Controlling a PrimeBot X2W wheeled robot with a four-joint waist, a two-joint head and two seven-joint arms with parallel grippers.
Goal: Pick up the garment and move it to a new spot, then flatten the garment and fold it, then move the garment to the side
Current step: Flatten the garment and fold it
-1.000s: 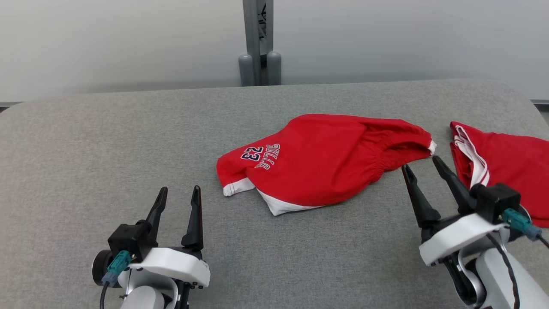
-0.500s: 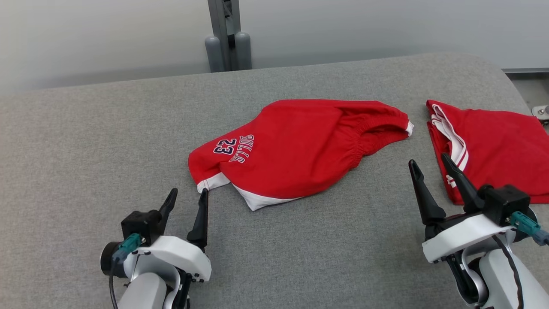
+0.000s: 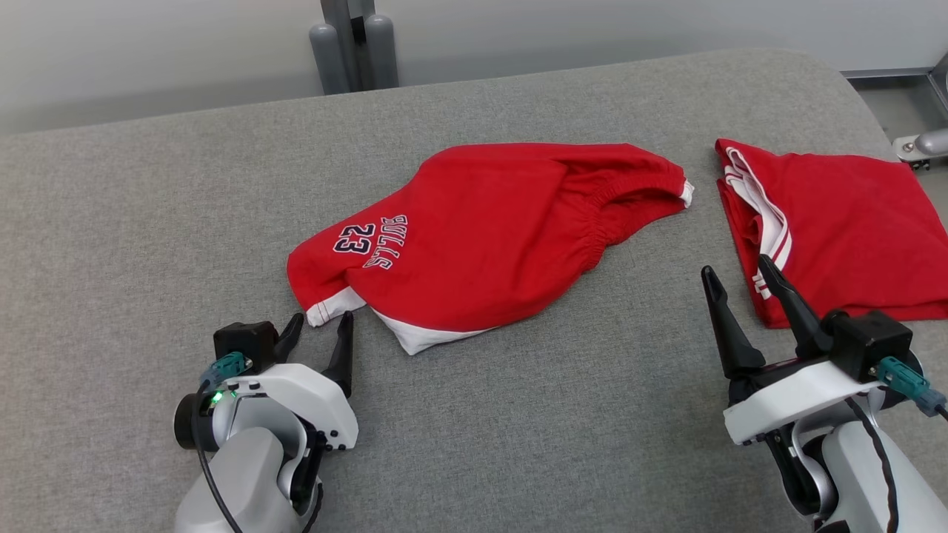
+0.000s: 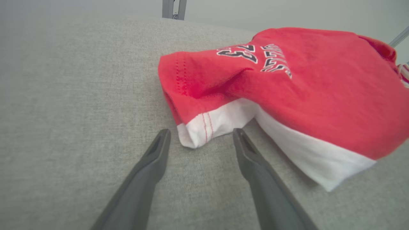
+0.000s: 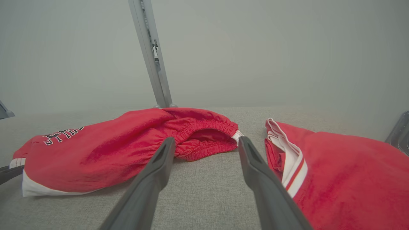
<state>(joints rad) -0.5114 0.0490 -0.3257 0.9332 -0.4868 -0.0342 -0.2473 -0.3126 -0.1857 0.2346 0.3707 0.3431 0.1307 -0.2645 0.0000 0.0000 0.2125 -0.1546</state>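
Observation:
The garment (image 3: 489, 229) is a pair of red shorts with white hems and "BULLS 23" lettering, lying crumpled in the middle of the grey table (image 3: 148, 222). My left gripper (image 3: 321, 318) is open and low at its near left hem. In the left wrist view the white hem corner of the garment (image 4: 287, 80) lies just at the tips of the left gripper (image 4: 201, 131). My right gripper (image 3: 735, 265) is open and holds nothing, a short way in front of the elastic waistband. In the right wrist view the garment (image 5: 111, 143) sits beyond the right gripper (image 5: 207, 138).
A second red garment (image 3: 837, 222) with white stripes lies folded at the table's right edge, just right of my right gripper, and it is near the fingers as the folded garment (image 5: 345, 175). A grey post (image 3: 354, 44) stands behind the table. A metal fitting (image 3: 922, 144) sits off the table's right corner.
The head view has shifted, so the scene sits further left and higher. My left gripper has advanced from well short of the shorts to their white hem corner. Both grippers stay open.

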